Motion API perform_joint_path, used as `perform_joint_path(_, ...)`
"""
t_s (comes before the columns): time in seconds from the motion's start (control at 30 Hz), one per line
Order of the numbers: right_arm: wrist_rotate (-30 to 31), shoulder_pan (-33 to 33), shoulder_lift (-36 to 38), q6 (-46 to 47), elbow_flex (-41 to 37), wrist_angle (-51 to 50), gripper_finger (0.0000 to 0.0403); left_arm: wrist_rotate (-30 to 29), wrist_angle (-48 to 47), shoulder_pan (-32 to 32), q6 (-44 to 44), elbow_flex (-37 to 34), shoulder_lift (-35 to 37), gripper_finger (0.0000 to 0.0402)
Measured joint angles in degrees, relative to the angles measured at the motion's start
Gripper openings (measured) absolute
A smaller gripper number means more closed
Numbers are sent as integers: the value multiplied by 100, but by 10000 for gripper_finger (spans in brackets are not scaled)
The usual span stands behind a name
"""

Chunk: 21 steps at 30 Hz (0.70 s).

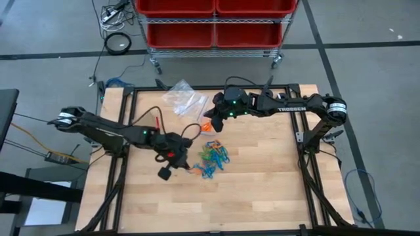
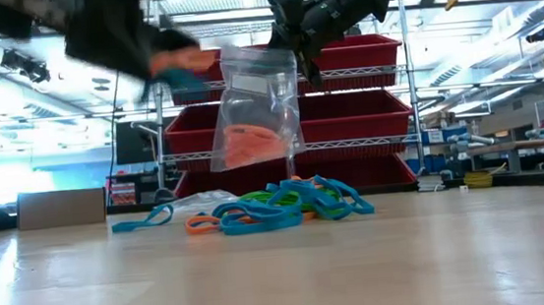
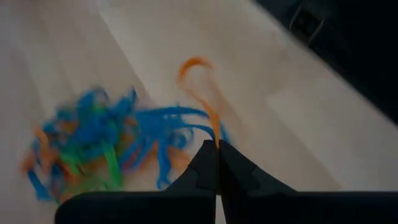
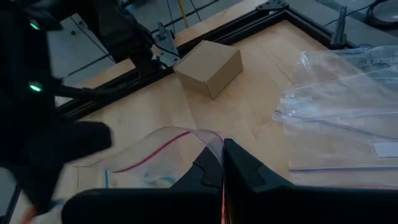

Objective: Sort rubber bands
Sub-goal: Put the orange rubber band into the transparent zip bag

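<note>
left gripper [image 3: 217,163] has its dark fingers pinched right together on one thin orange rubber band loop [image 3: 202,93] and a blue one; the orange one runs straight out from the fingertips, long axis in line with the fingers, free end curling over above the light wooden table [image 1: 262,183]. the rest, a tangled heap of small orange, blue and green rubber bands [image 1: 213,159], lies mid-table just beside that gripper; the heap is wider than tall in the low view, loops pointing every way, no single axis. right gripper [image 4: 222,163] has its fingers closed on the top edge of a clear plastic zip bag with orange bands inside [image 2: 253,110]; the bag hangs upright, long axis vertical, bottom just over the heap in the low view. loose clear plastic bags [image 1: 184,98] lie flat at the table's far edge behind the hanging one. a small brown cardboard box [image 4: 208,67] sits near the table's edge, apart from the heap. red storage bins on a wire rack [image 1: 213,23] stand beyond the table.
</note>
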<state>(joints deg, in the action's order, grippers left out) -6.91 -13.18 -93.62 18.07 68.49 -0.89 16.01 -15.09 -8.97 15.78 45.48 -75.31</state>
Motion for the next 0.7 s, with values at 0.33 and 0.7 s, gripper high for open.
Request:
perform_joint_path(0.33, -29, 1, 0, -13, 0, -19, 0, 1, 924, 94, -277, -567, -866, 16)
perform_joint_path(0.7, -25, 1, 0, -16, 0, -11, 0, 160, 1117, 153, -302, -564, -981, 17)
